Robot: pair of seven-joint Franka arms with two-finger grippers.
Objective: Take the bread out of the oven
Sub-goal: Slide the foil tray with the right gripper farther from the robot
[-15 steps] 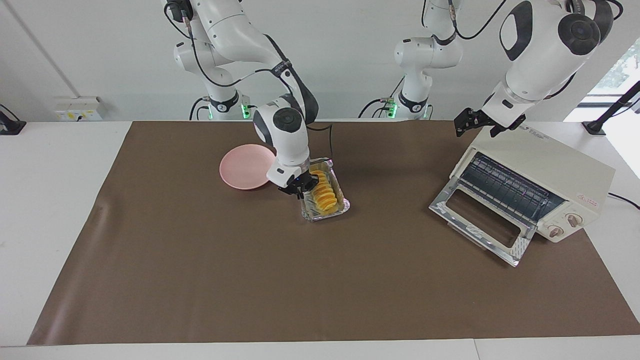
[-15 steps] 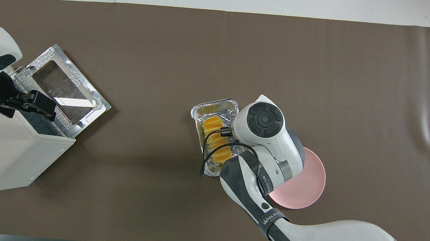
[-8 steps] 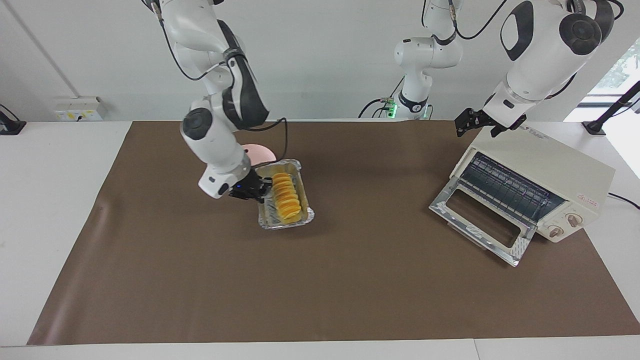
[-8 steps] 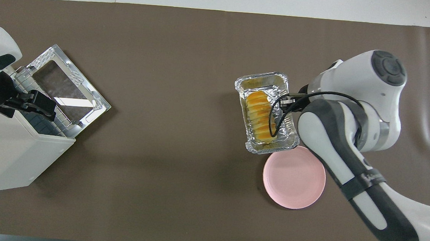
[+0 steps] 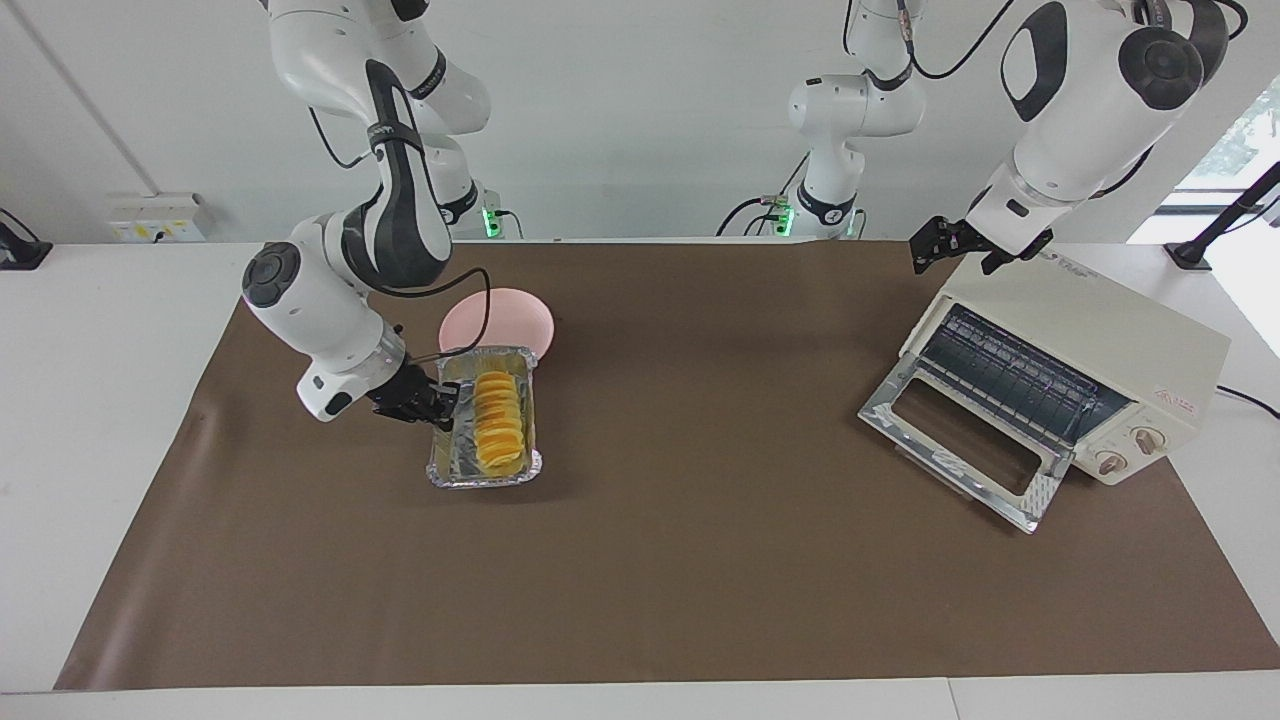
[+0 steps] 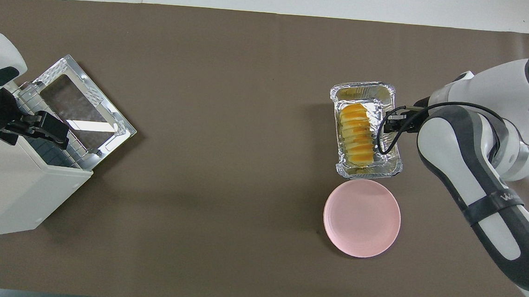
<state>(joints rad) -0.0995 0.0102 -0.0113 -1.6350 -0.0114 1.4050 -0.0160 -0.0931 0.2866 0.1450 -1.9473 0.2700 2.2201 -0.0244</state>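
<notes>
Facing view: the right gripper (image 5: 447, 408), jaws pinched on the foil tray's (image 5: 452, 462) long rim at the tray's nine o'clock, holds it with the bread (image 5: 496, 424) inside, just above the desk. The pink plate (image 5: 505, 312) sits at the tray's twelve.

Overhead view: the left gripper (image 6: 56, 130), jaws spread, waits over the oven's (image 6: 15, 187) open mouth.

A brown mat (image 5: 700, 600) covers the table (image 5: 100, 400), bearing oven (image 5: 1090, 370), foil tray (image 5: 445, 470), pink plate (image 5: 520, 315).
</notes>
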